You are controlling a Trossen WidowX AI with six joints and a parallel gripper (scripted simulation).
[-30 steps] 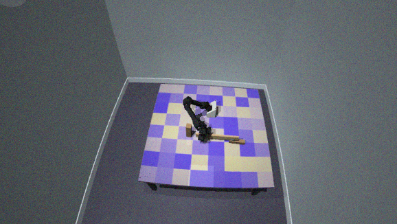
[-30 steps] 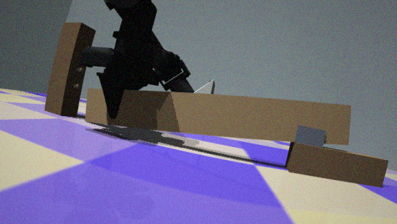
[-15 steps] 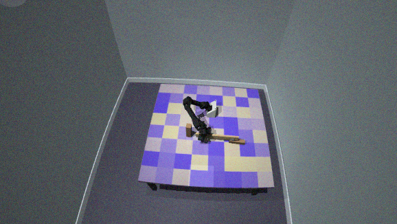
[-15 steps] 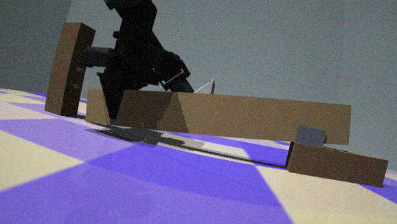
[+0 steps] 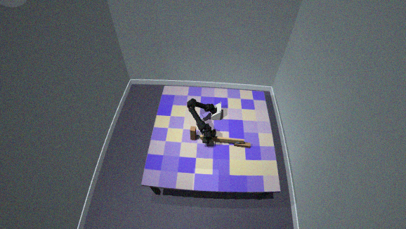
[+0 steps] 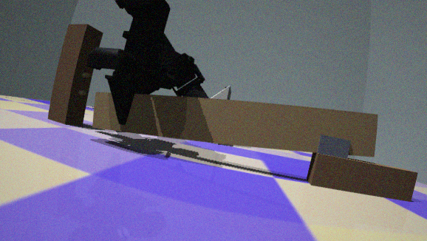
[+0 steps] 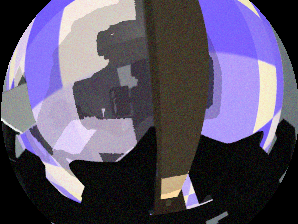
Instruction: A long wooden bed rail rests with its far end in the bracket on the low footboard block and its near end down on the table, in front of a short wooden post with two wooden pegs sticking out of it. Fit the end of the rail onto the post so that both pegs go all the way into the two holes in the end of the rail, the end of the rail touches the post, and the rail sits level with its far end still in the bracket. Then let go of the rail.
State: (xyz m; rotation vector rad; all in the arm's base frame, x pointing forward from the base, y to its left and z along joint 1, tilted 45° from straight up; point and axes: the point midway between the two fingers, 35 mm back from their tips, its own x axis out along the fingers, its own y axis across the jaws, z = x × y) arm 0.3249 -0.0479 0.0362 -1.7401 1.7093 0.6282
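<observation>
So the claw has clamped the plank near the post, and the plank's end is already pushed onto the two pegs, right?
Not yet. The exterior view shows the rail end down on the table, short of the post, pegs uncovered. The gripper does clamp it there.

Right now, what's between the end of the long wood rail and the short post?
Only a small bare gap of table separates rail and post, seen in the exterior view.

the arm is matte black throughout, built of rounded cylindrical links with bulkier joint housings, ending in a blocky black wrist and a gripper whose dark finger tapers to a wedge-shaped point, with thin pale edge lines on one housing panel behind it.
</observation>
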